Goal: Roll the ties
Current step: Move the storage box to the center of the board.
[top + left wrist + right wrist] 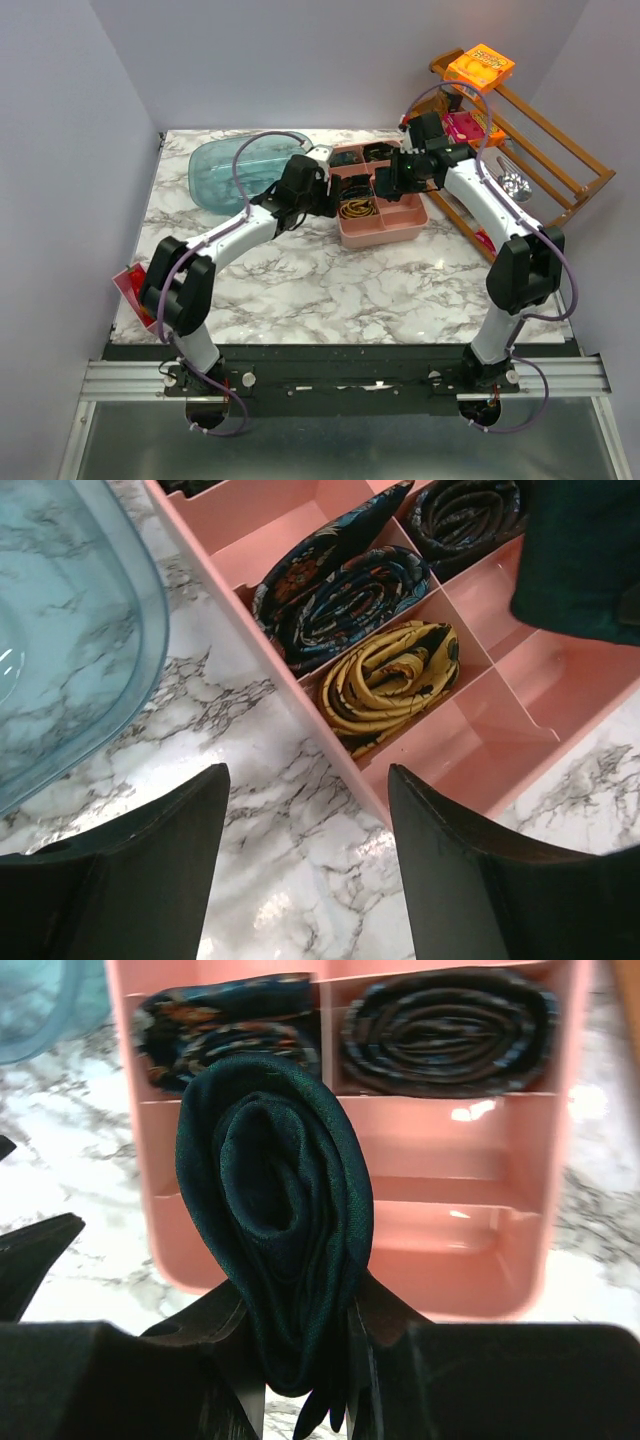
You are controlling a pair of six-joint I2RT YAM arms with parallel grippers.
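- Nearest to the right wrist camera is the green tie (275,1230), rolled into a thick, tall coil. The right gripper (305,1350) is clenched on its lower part, one black finger on each side.
- This coil is in the air above the pink tray (470,1250). From the left wrist view it seems to be over the far, empty compartments, but how high I cannot tell.
- More than three other ties already lie coiled in the tray, among them the gold tie (395,675), the blue flowered tie (335,590) and the dark striped tie (465,515), each in its own compartment.
- The left gripper (305,815) is released and holds nothing. It hovers over the marble table (260,720), just beside the tray wall and near the blue dish (60,630).
- Risk: the coil looks loose at the top, and pointed ends hang out below the fingers. When the fingers let go, the fabric may spring open, I think.
- Risk: the hanging ends may catch on a thin divider, so that the coil lands across two compartments or tips over.
- Materials: the tie is soft, matt woven cloth with rounded folds. The tray is smooth, glossy hard plastic with straight walls, and the dish is clear and rounded.
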